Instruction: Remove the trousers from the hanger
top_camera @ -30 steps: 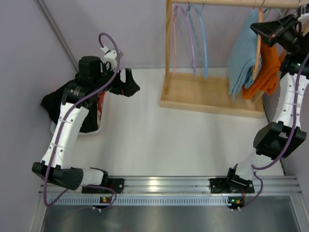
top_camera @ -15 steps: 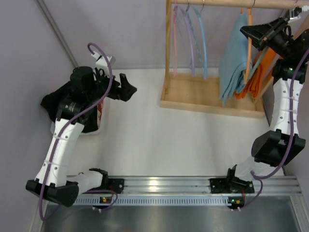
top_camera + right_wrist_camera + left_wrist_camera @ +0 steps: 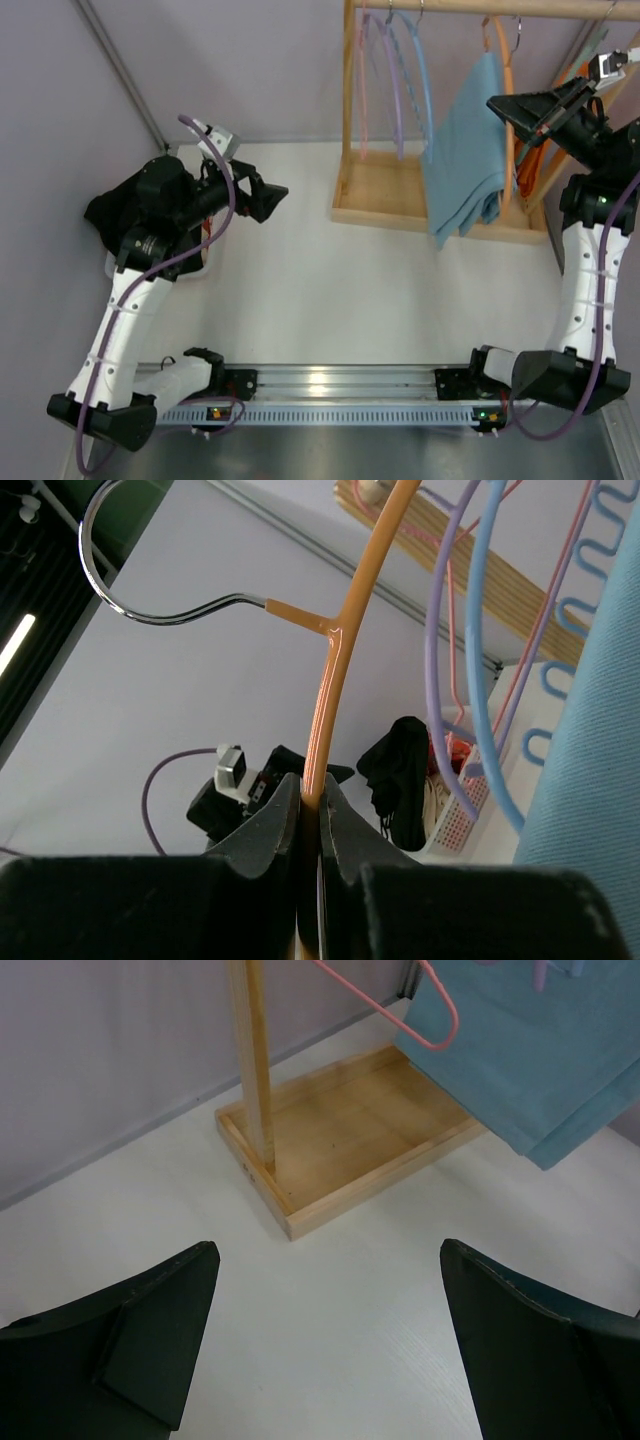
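Seen from above, the right fingers (image 3: 500,104) pinch the hanger (image 3: 504,60). The trousers (image 3: 462,150) hang just left of them, over the wooden rack (image 3: 385,197). The left fingers (image 3: 272,194) hover above the desk (image 3: 330,290).

Left wrist view: the fingers are spread wide and empty, with the trousers ahead to their right.

Right wrist view: the fingers are clamped on the hanger's rod below its hook, with the trousers at their right.

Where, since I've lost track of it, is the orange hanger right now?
Top view, upper right: the orange hanger is clamped in the right gripper, the blue trousers draped over it, above the wooden tray.
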`<state>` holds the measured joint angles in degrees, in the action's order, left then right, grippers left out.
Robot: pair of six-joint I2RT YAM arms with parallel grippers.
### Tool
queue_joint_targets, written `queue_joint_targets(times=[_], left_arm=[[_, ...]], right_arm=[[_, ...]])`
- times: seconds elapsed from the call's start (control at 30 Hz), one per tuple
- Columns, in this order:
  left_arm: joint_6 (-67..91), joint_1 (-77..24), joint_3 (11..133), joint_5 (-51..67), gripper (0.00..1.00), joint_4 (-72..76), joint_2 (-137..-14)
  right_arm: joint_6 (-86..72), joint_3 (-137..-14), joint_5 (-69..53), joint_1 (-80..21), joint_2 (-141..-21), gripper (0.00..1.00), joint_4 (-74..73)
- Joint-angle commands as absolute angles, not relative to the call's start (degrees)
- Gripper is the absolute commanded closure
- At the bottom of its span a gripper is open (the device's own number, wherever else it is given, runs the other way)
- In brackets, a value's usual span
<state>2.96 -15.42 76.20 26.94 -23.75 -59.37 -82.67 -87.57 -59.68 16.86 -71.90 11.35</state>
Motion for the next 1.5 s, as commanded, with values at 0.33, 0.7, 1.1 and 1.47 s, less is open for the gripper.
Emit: queue_joint_targets(times=[0.33, 0.7, 1.1, 1.47], left_arm=[[-16.61, -33.47, 67.07, 22.60, 0.03, -10.12, -54.84], [-15.39, -67.28, 66.18, -6.82, 0.03, 9.91, -64.06], [-8.18, -80.86, 74.52, -21.18, 0.13, 16.96, -79.26], [-1.93, -81.30, 77.52, -21.09, 0.16, 22.49, -85.34]], right_arm=[[-77.26, -79.63, -47.20, 16.26, -51.34, 1.00, 3.09], [-76.55, -81.21, -36.66, 16.26, -46.06, 1.00, -16.51], [-80.76, -78.75, -34.27, 16.61, -42.80, 1.00, -21.54], [-86.13, -75.41, -35.33, 16.61, -41.22, 1.00, -15.21]])
